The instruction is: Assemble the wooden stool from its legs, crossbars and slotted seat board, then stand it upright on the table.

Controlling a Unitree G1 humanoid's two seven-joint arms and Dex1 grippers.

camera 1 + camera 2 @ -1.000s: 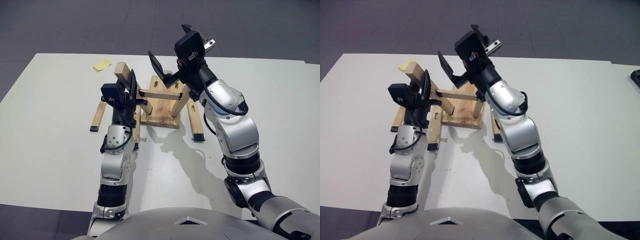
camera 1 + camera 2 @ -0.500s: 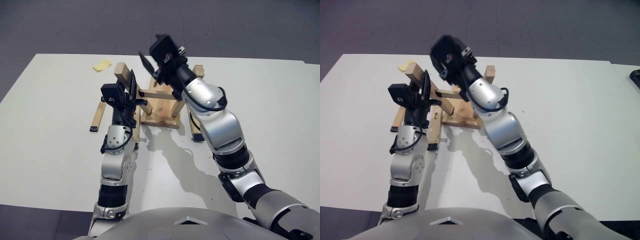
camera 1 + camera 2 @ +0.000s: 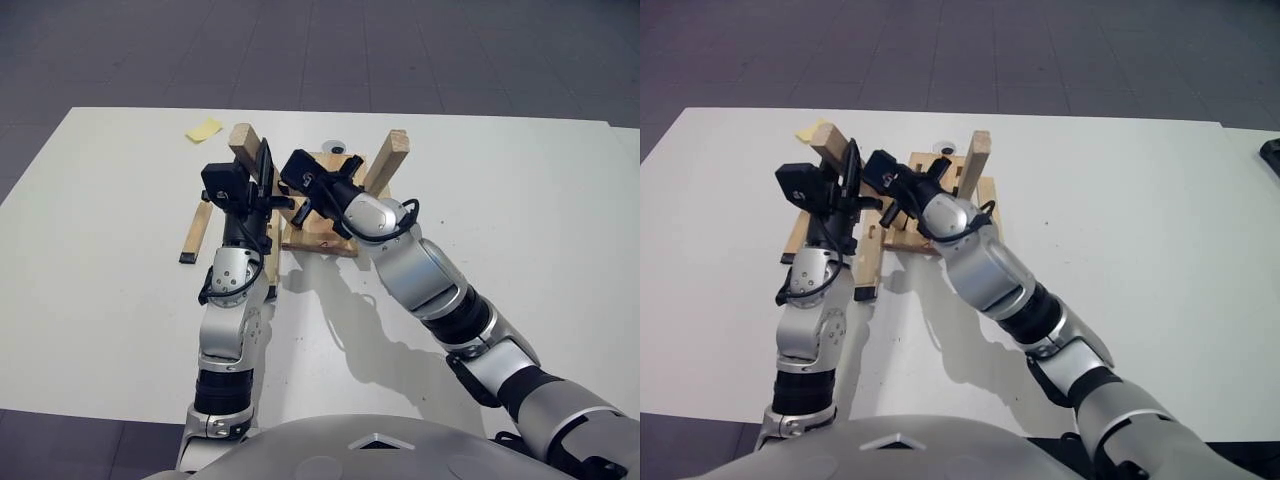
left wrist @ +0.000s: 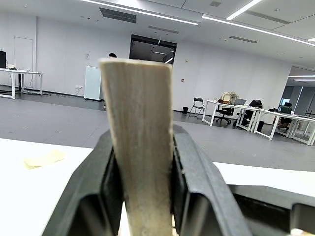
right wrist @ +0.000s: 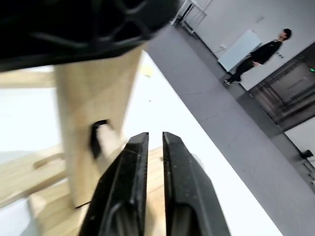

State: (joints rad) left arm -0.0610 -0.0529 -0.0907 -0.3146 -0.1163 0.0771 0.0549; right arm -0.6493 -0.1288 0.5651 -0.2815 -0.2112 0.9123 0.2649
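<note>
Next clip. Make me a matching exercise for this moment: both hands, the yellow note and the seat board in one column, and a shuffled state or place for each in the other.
Column 1
1. left hand
2. right hand
3. yellow note
4. seat board

Column 2
A. lies alone on the table, on the robot's left, beyond the stool parts
B. clamped on a wooden leg
C. flat on the table, with a second leg rising from its right side
D. fingers almost together, nothing between them

Pairs: 1-B, 2-D, 3-A, 4-C
</note>
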